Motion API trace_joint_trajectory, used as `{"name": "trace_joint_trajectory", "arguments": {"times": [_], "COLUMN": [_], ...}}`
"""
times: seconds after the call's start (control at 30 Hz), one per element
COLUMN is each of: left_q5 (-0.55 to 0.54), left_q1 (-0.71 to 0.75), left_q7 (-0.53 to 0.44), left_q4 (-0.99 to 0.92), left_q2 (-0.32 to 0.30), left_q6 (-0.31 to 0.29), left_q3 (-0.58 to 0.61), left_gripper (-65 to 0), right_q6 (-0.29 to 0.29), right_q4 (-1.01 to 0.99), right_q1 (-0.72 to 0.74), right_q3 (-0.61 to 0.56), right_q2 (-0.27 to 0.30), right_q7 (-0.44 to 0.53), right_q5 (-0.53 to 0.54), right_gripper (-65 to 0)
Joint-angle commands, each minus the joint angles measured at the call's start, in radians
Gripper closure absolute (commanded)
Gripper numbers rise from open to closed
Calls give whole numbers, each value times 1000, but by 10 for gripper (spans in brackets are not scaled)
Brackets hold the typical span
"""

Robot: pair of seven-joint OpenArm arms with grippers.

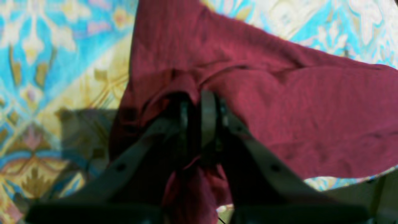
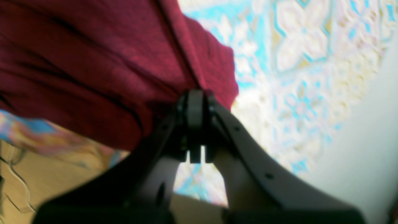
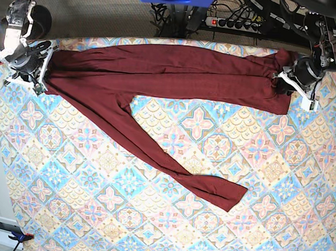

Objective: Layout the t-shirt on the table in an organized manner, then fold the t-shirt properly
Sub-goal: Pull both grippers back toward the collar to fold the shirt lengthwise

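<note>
Maroon t-shirt (image 3: 160,72) lies stretched between both pincers along the desk (image 3: 149,217) edge. Right pincer (image 2: 195,102) is clamped on one end; left pincer (image 1: 199,102) looks barely parted, cloth between its jaws. That end could slip and bunch.

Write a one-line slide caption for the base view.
Two arms stretch the maroon t-shirt along the table's far edge, one sleeve trailing.

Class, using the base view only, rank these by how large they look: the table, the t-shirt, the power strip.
1. table, filling most of the view
2. t-shirt, stretched across the far edge
3. power strip, on the floor beyond, so its true size is unsure
</note>
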Motion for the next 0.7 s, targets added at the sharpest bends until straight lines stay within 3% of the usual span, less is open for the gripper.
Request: {"name": "trace_joint_trajectory", "arguments": {"times": [0.0, 0.17, 0.27, 0.37, 0.67], "left_q5": [-8, -8, -10, -25, -248], "left_q1": [0, -2, -10, -36, -48], "left_q7": [-12, 8, 75, 81, 89], "left_q4": [20, 17, 21, 20, 18], "left_q2": [-22, -22, -22, -17, -13], "left_q6": [-1, -1, -1, -1, 2], "left_q3": [-54, -170, -170, -175, -213], "left_gripper": [-67, -84, -149, -226, -302], "right_q6": [-5, -5, -5, -5, -5], "right_q4": [19, 18, 19, 38, 178], "right_q1": [4, 9, 9, 9, 9], "right_q3": [10, 11, 11, 13, 7], "right_q2": [22, 22, 22, 22, 19], "right_q7": [5, -24, -24, -24, -17], "right_q5": [4, 4, 4, 4, 4], "right_gripper": [0, -36, -103, -148, -152]}}
